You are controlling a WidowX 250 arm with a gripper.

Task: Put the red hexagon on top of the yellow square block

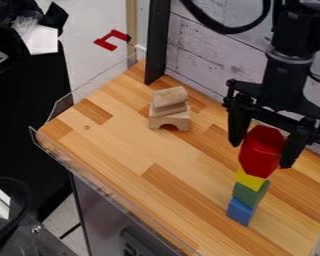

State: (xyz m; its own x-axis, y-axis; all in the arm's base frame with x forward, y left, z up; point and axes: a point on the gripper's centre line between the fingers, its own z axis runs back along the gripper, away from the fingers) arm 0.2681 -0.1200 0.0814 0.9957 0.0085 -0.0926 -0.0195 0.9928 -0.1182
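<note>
Red hexagon (pixel 261 147) in hand (pixel 261 155) above yellow block (pixel 251 179)

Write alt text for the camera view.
A black end effector holds a red hexagon at the top of a yellow block, green block and blue block stacked on a wooden table. Plain wooden blocks stand farther back.

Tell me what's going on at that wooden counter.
A robot arm has its gripper around the red hexagon, right at the top of a block stack. Below it, the yellow block sits on a green one, with a blue one at the bottom. I can't tell whether the hexagon is gripped or resting freely.
</note>
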